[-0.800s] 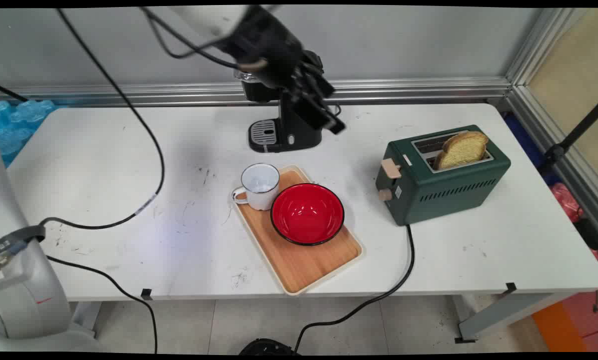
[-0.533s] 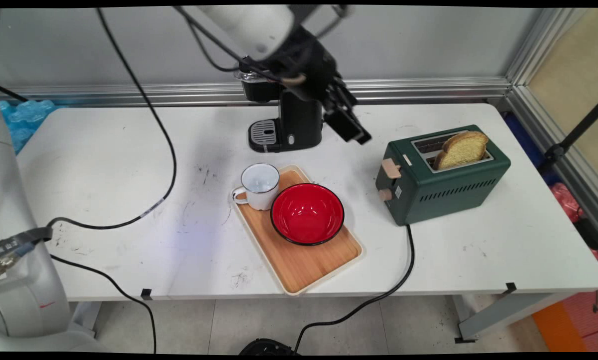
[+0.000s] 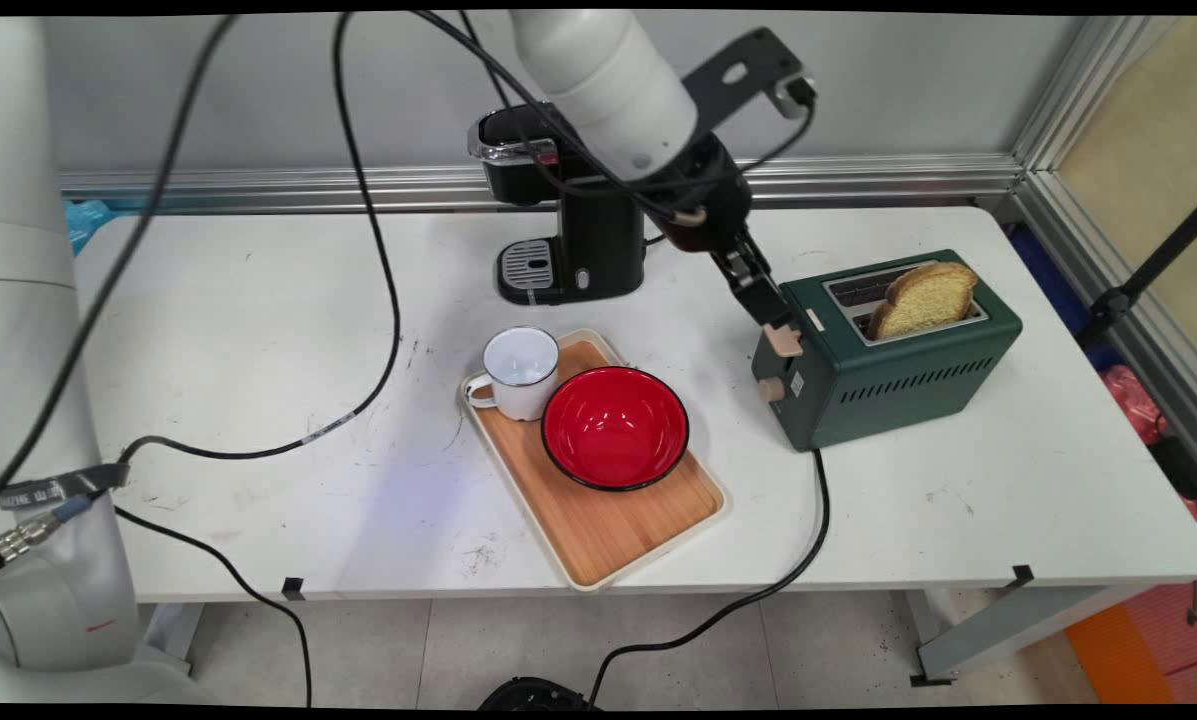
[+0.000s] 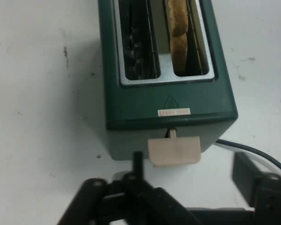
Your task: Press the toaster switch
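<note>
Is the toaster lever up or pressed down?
Up. The lever sits at the top of its slot on the toaster, and the bread stands proud.

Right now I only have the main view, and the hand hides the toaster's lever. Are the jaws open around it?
Observer: The hand view shows the jaws open, with the beige lever between them and not gripped.
Operator: Is the lever pushed down?
Observer: No, it sits high on the toaster, just under the top edge.
Operator: Anything in the second slot?
Observer: Looking straight in, the empty slot shows only bare wire guides. The bread is in the other slot.
</note>
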`<action>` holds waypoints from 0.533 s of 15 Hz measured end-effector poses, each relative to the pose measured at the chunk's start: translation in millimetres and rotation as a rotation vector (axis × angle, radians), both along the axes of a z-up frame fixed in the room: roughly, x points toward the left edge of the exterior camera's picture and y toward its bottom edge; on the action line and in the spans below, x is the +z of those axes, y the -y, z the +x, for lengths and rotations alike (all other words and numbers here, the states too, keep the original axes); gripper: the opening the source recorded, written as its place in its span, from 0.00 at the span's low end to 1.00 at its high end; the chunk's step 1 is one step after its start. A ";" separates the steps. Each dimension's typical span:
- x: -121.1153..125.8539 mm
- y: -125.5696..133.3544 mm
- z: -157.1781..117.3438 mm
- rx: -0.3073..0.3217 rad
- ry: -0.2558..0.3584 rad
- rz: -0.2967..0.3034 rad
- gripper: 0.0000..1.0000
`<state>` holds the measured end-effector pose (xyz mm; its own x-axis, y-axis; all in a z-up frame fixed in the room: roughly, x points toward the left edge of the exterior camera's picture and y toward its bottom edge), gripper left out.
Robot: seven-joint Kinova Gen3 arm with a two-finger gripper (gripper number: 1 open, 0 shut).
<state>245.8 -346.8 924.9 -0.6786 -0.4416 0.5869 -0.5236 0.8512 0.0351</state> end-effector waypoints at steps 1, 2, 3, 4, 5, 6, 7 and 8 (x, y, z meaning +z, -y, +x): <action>-3.9 2.4 -6.0 0.005 0.008 0.005 0.00; -7.0 4.6 -10.5 0.009 0.015 0.009 0.00; -10.8 7.5 -15.8 0.014 0.025 0.014 0.00; -13.6 9.9 -19.5 0.019 0.033 0.016 0.00; -16.7 12.5 -23.5 0.024 0.042 0.019 0.00; -19.4 15.1 -27.4 0.029 0.049 0.021 0.00; -21.8 17.2 -30.6 0.033 0.055 0.024 0.00; -24.4 19.3 -34.1 0.037 0.062 0.027 0.00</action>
<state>211.7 -366.2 900.5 -0.6961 -0.4822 0.5319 -0.5564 0.8305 0.0247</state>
